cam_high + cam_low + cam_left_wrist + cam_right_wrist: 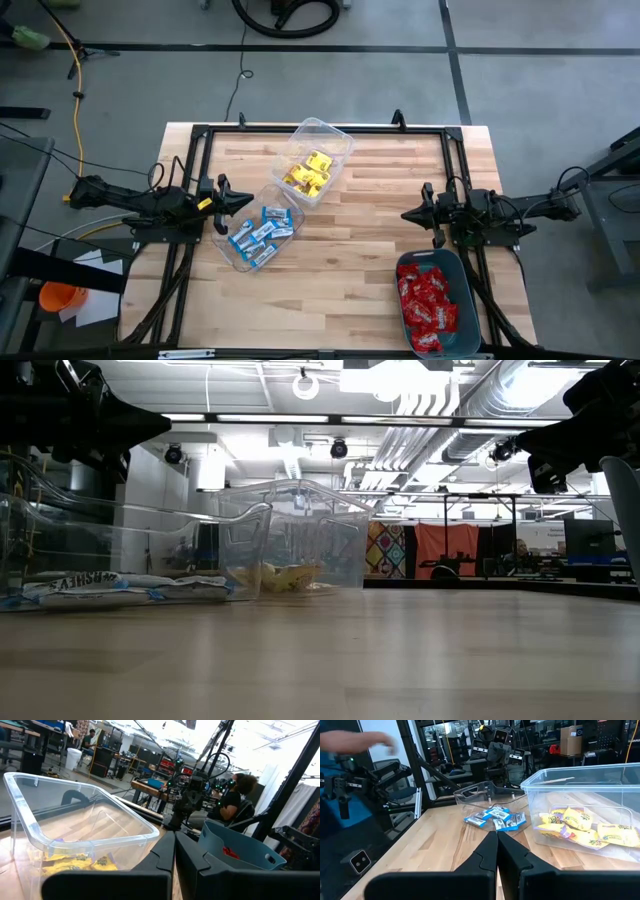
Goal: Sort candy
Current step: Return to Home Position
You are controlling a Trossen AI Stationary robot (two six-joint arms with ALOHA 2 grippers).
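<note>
The candy lies sorted in three bins. Yellow packets fill a clear tub at the table's far middle, also seen as yellow packets. Blue-and-white packets lie in a second clear tub, nearer and to the left. Red packets sit in the teal bin at the near right. My left gripper hovers shut at the left, beside the blue tub. My right gripper hovers shut at the right, just beyond the teal bin's far end.
Bare wooden tabletop lies between the tubs and the teal bin. A black frame runs round the table's edges. A person sits beyond the table, and a blurred arm shows in the right wrist view.
</note>
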